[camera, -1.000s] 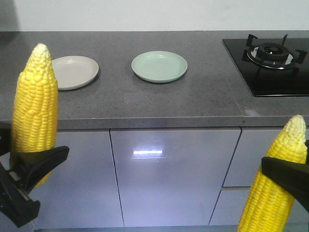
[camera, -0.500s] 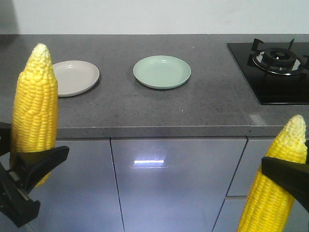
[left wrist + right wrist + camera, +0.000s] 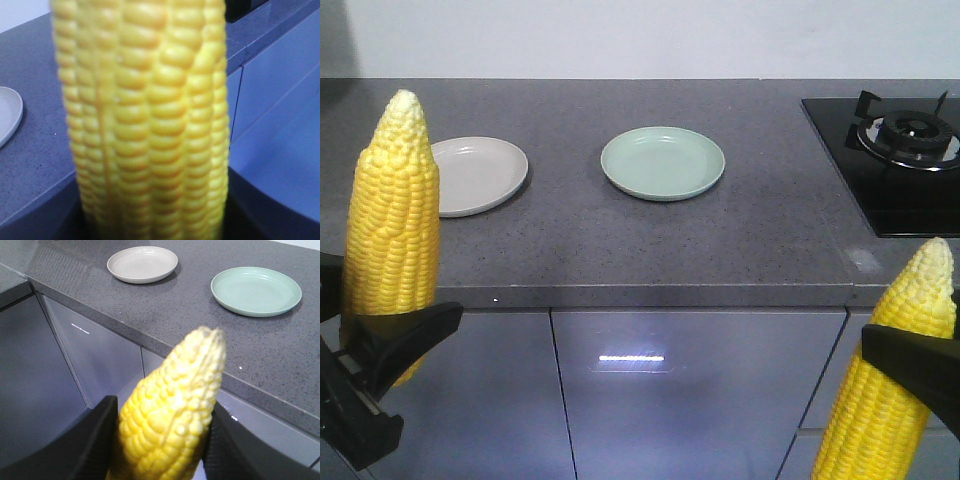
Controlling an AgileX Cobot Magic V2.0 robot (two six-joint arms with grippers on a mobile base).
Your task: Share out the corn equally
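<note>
Now, in the front view, I am holding two cobs upright, short of the bench [image 3: 620, 250] edge and well short of the green plate [image 3: 662, 162]. The left end effector [image 3: 375, 335] is clenching the left cob [image 3: 392, 220] near its base, and the right end effector [image 3: 905, 375] is gripping the right cob [image 3: 925, 290]. The beige plate [image 3: 475, 175] is lying left of the green plate. In the left wrist view, kernels are filling the middle of the frame, and part of the beige plate is showing at the left edge. In the right wrist view, the cob tip is pointing toward the green plate. I am fearing that a round cob, released high, could roll off that shallow rim.
</note>
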